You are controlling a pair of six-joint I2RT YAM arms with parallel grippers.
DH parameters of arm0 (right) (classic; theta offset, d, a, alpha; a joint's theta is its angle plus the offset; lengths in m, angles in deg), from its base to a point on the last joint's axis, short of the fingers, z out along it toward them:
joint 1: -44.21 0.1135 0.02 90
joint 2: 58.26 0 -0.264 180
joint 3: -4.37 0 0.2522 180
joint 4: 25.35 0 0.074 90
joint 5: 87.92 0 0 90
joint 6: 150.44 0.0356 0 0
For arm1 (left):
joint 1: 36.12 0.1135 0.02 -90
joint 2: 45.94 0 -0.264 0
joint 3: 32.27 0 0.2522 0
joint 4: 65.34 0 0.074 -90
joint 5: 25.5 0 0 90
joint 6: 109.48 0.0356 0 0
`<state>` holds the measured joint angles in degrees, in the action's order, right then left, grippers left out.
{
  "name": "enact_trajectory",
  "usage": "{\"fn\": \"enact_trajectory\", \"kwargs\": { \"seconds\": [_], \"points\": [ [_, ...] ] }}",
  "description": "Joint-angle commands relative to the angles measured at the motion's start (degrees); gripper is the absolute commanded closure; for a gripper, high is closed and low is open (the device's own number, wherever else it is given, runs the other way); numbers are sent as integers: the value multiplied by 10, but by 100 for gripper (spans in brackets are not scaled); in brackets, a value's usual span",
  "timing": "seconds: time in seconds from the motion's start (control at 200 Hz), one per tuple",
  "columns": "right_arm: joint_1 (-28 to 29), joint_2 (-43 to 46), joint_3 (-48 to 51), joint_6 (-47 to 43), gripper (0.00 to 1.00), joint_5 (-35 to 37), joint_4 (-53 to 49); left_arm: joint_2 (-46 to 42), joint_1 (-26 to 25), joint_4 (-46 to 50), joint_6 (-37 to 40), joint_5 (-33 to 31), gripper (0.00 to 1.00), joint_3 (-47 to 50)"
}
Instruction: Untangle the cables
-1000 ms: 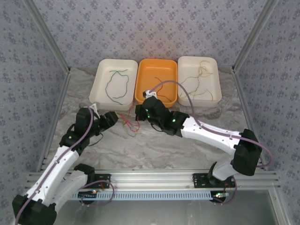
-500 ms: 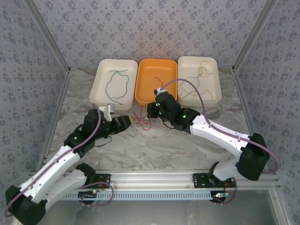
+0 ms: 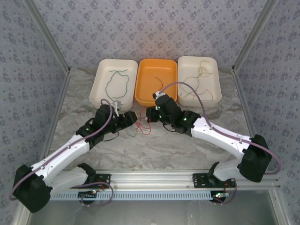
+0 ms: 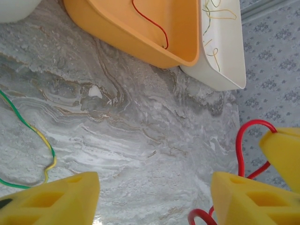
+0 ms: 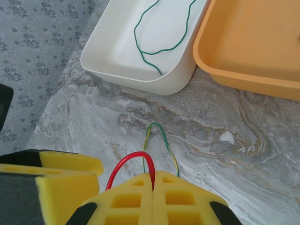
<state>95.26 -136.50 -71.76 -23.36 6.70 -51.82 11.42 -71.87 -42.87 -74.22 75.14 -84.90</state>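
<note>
A red cable (image 3: 143, 123) loops over the marble table between my two grippers. My right gripper (image 5: 153, 176) is shut on the red cable (image 5: 131, 159), which arches out of its closed yellow pads. My left gripper (image 4: 154, 187) stands open well above the table, and the red cable (image 4: 241, 140) curls beside its right finger (image 4: 248, 201). A green and yellow cable (image 5: 161, 138) lies on the table under the grippers, and the same green and yellow cable (image 4: 33, 131) runs just in front of my left gripper (image 3: 132, 117). My right gripper (image 3: 149, 114) faces it closely.
Three trays stand at the back. The left white tray (image 3: 99, 79) holds a green cable (image 3: 117, 84). The orange tray (image 3: 157, 62) holds a short red cable (image 4: 152, 21). The right white tray (image 3: 197, 59) holds yellow-cream cables (image 3: 199, 79). Patterned walls close in both sides.
My left arm has swung right, bringing its gripper close up to the right gripper. My right gripper has shifted a little to the right, carrying the red cable.
</note>
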Motion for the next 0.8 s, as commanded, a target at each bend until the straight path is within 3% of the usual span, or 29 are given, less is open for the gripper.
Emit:
{"fn": "enact_trajectory", "kwargs": {
  "seconds": [0.0, 0.14, 0.285, 0.405, 0.525, 0.67, 0.794],
  "points": [
    [4, 16, 11, -24, 100, -3, -2, 11, -2, -22, -28, 13, 45, -25],
    [6, 16, 13, -21, 100, -3, 5, 10, -2, -24, -41, 8, 64, -21],
    [12, 24, 21, -19, 100, 0, 7, 4, -3, -41, -50, -7, 100, -18],
    [25, 67, 70, 0, 100, 46, 44, -8, 1, -35, -72, -45, 100, -16],
    [33, 142, 186, 61, 100, 87, 173, -40, 2, -76, -124, -95, 100, 21],
    [74, 188, 297, 133, 100, 195, 320, -80, -8, -157, -178, -144, 100, 72],
    [116, 187, 329, 183, 100, 274, 359, -108, -14, -194, -198, -171, 100, 98]
  ]
}}
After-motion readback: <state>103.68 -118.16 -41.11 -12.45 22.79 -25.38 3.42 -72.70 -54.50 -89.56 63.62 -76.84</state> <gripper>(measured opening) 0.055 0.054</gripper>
